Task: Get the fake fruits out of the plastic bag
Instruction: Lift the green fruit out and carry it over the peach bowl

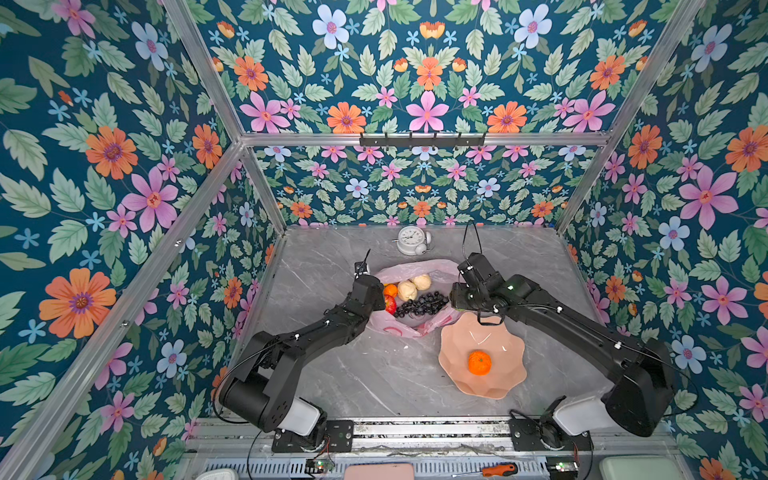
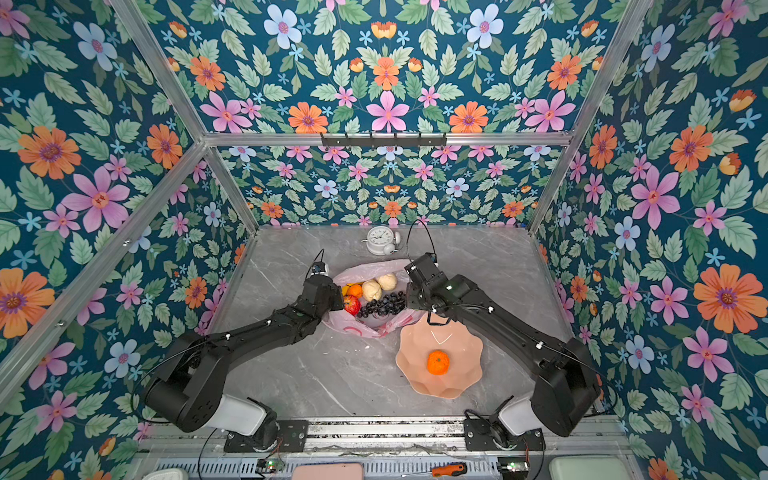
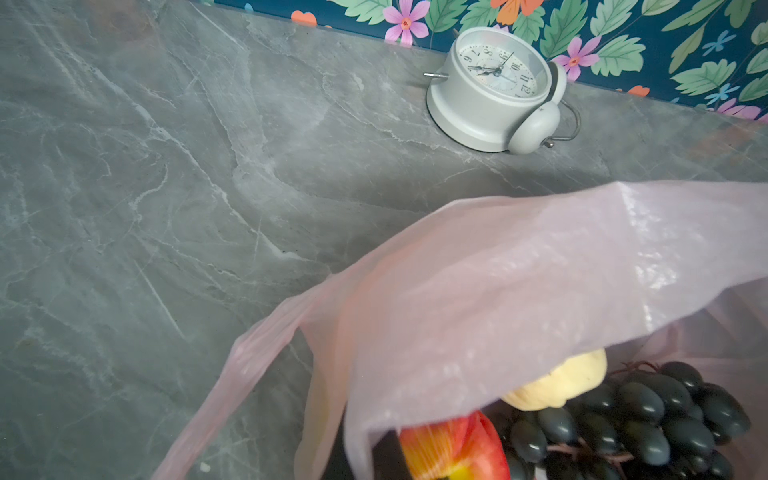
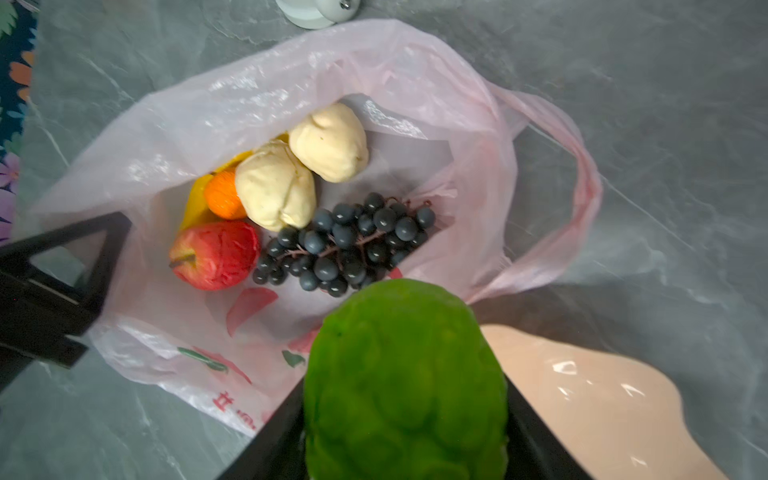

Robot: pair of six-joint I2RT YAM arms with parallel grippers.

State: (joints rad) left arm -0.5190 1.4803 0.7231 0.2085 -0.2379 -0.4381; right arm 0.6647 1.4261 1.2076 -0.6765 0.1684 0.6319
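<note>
The left gripper (image 1: pixel 379 300) is pinching the left rim of the pink plastic bag (image 4: pixel 249 104). Its jaws are closed on the thin film and are holding that edge up off the grey marbled surface (image 1: pixel 365 374). The right gripper (image 4: pixel 409 386) is gripping the bumpy green fruit (image 4: pixel 399 332), with its jaws pressing against two sides of it. It is hanging over the bag's edge on the side of the peach scalloped dish (image 1: pixel 505 386).

Inside the open bag, the dark grape bunch (image 4: pixel 345 245) is lying beside the red apple (image 4: pixel 214 259). Two pale cream fruits (image 4: pixel 276 187) are touching one another just behind them. A small orange (image 4: pixel 222 195) and a yellow banana (image 4: pixel 193 212) are sitting against the bag wall.

In both top views another orange (image 1: pixel 479 362) is sitting in the dish, just beside the bag. A white alarm clock (image 3: pixel 494 87) is lying face up near the far edge of the surface.
</note>
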